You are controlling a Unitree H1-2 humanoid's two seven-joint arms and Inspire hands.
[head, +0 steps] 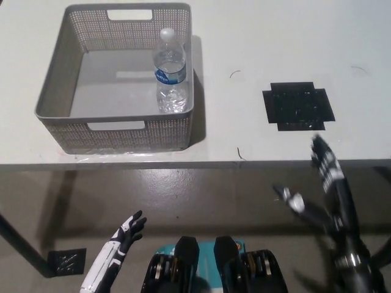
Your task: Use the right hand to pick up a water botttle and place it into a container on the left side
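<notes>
A clear water bottle point(170, 72) with a white cap and blue label stands upright inside the grey mesh container point(73, 104), against its right wall. My black right hand point(321, 183) hangs open below the table's front edge at the lower right, far from the bottle, holding nothing. My white left hand point(125, 235) rests open at the lower left, under the table edge.
A black square mat point(298, 105) lies on the white table point(256, 49) to the right of the container. The table's front edge point(201, 163) runs across the middle of the picture, with grey floor below it.
</notes>
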